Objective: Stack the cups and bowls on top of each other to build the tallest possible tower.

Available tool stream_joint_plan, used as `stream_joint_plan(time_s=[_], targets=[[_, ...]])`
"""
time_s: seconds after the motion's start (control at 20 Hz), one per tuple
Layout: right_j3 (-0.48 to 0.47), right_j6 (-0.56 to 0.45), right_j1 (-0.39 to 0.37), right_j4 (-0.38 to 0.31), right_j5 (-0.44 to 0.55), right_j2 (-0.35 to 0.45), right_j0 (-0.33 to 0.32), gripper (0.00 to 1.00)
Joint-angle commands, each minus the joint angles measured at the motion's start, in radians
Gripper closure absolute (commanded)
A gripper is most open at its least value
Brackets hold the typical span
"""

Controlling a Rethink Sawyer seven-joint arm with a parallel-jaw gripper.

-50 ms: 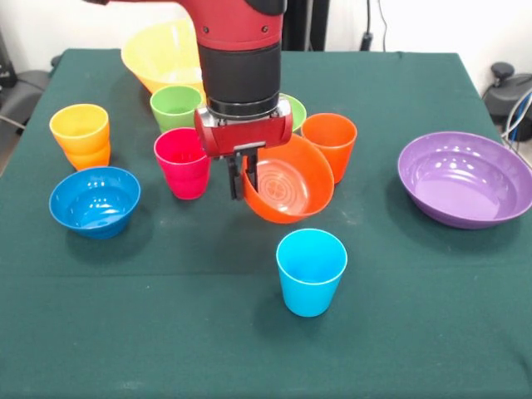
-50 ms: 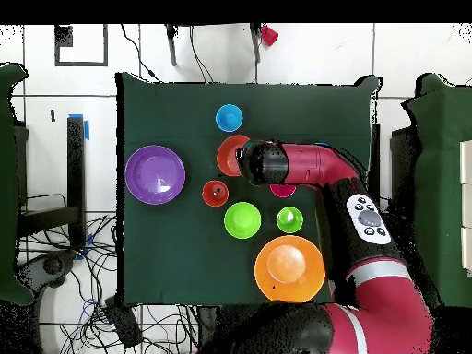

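Note:
My gripper (image 1: 243, 188) is shut on the left rim of the orange bowl (image 1: 289, 184), which hangs tilted with its opening toward the front, just above the cloth. In the overhead view the arm's wrist covers part of this orange bowl (image 2: 229, 154). A light blue cup (image 1: 311, 271) stands upright in front of it. An orange cup (image 1: 331, 141) stands right behind the bowl and a magenta cup (image 1: 183, 162) is just to its left. Farther back are a green cup (image 1: 175, 106) and a light green bowl (image 1: 296, 110), which the arm partly hides. No tower shows.
A yellow-orange cup (image 1: 81, 135) and a blue bowl (image 1: 94, 199) stand at the left. The purple bowl (image 1: 465, 177) sits at the right and the large yellow bowl (image 1: 160, 51) at the back. All rest on a green cloth (image 1: 166, 332).

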Motion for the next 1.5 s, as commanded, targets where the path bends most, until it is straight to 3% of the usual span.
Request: stream_joint_plan(time_s=[0.05, 0.5, 1.1, 1.5], targets=[[0.027, -0.111, 0.013, -0.016, 0.11, 0.106, -0.023, 1.0], [0.052, -0.113, -0.023, 0.005, 0.169, 0.147, -0.056, 1.0], [0.022, -0.031, -0.072, 0.122, 0.321, 0.187, -0.052, 1.0], [0.018, -0.026, 0.01, 0.209, 0.273, 0.269, -0.103, 1.0]])
